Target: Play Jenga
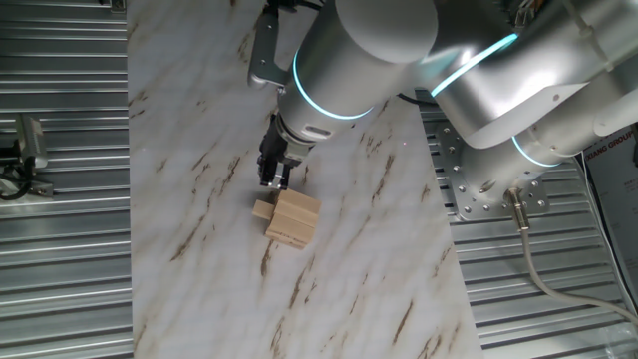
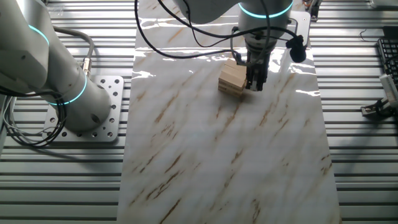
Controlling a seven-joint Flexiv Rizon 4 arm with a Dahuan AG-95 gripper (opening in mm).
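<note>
The Jenga stack [image 1: 295, 219] is a small pile of pale-tan wooden blocks in crosswise layers on the marble tabletop. It also shows in the other fixed view [image 2: 231, 79]. One block [image 1: 263, 209] sticks out of the stack's low left side. My gripper [image 1: 277, 181] points down right beside the stack, just above that protruding block. In the other fixed view the gripper [image 2: 255, 84] is against the stack's right side. Its dark fingers stand close together and nothing shows between them.
The marble board [image 1: 199, 150] lies over a ribbed metal table. The arm's base sits on a bolted plate [image 2: 106, 118] right of the board. The arm's large grey links [image 1: 518, 80] hang over the board's far right. Cables [image 2: 186, 31] trail near the wrist.
</note>
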